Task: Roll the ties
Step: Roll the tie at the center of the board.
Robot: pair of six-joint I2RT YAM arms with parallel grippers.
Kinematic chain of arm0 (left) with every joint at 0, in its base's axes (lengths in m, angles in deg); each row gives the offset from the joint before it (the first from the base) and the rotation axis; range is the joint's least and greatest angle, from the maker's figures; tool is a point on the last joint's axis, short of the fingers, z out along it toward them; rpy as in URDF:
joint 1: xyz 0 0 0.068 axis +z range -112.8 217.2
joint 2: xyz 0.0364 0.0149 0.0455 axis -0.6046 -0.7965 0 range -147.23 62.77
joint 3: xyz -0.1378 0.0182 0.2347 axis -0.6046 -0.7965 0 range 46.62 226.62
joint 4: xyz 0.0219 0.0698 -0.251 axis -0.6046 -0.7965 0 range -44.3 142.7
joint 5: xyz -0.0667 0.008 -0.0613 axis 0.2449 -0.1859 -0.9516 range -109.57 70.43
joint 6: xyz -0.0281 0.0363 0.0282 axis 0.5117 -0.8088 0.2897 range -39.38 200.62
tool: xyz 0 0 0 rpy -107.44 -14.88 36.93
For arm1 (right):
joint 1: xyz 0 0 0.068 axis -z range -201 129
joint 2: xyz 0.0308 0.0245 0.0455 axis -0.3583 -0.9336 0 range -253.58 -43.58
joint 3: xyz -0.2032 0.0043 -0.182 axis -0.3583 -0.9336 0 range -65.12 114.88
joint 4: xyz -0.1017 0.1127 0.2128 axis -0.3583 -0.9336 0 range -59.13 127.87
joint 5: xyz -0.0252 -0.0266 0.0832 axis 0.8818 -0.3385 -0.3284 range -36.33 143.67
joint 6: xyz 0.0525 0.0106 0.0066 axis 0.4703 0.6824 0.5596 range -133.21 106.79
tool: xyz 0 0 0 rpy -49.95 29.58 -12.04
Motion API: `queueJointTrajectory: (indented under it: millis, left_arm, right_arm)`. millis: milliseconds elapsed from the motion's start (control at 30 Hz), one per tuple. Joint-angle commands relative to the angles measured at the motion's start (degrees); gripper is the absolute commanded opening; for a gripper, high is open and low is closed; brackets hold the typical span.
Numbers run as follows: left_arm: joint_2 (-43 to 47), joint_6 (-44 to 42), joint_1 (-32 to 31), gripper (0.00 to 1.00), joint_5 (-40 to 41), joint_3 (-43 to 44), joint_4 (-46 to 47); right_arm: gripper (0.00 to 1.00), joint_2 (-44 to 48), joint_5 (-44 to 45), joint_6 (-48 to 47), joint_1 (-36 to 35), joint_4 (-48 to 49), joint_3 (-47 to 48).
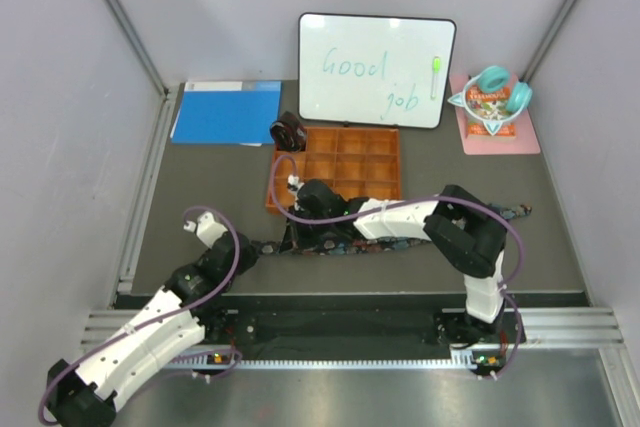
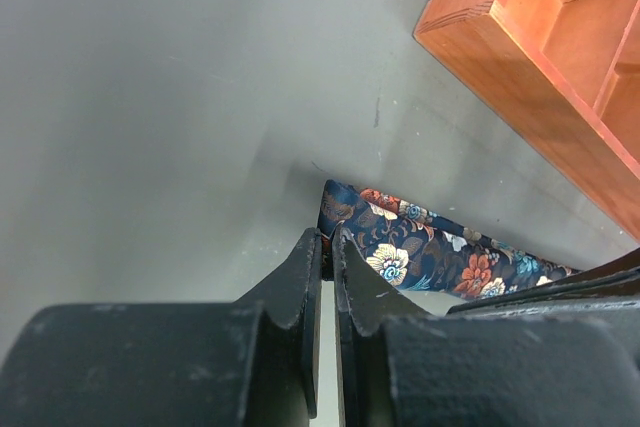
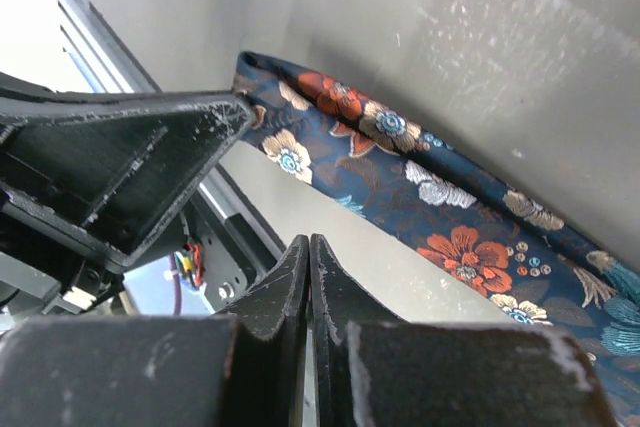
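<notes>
The navy floral tie lies as a long flat strip across the near part of the table, from left of centre to the right. My left gripper is at its left end; in the left wrist view its jaws are shut on the tie's end. My right gripper reaches in from the right, close to the left one. In the right wrist view it is shut and empty, just short of the tie. The brown-maroon tie sits as a coil by the tray's far left corner.
An orange compartment tray stands just behind the tie and shows in the left wrist view. A whiteboard, a blue folder and a pink mat with teal headphones stand at the back.
</notes>
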Motion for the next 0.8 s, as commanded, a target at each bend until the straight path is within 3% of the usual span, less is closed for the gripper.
queueJointTrajectory:
  millis: [0, 233, 767]
  left_arm:
    - [0.52, -0.59, 0.21, 0.00, 0.50, 2.48, -0.35]
    - [0.61, -1.03, 0.21, 0.00, 0.85, 3.27, -1.06]
    - [-0.44, -6.03, 0.21, 0.00, -0.54, 7.58, -1.06]
  right_arm:
    - [0.00, -0.98, 1.95, -3.32, -0.96, -1.90, 5.47]
    - [0.00, -4.23, 6.08, -5.96, -0.87, -5.24, 8.46]
    - [0.00, -8.11, 5.20, -4.47, -0.96, -0.59, 5.21]
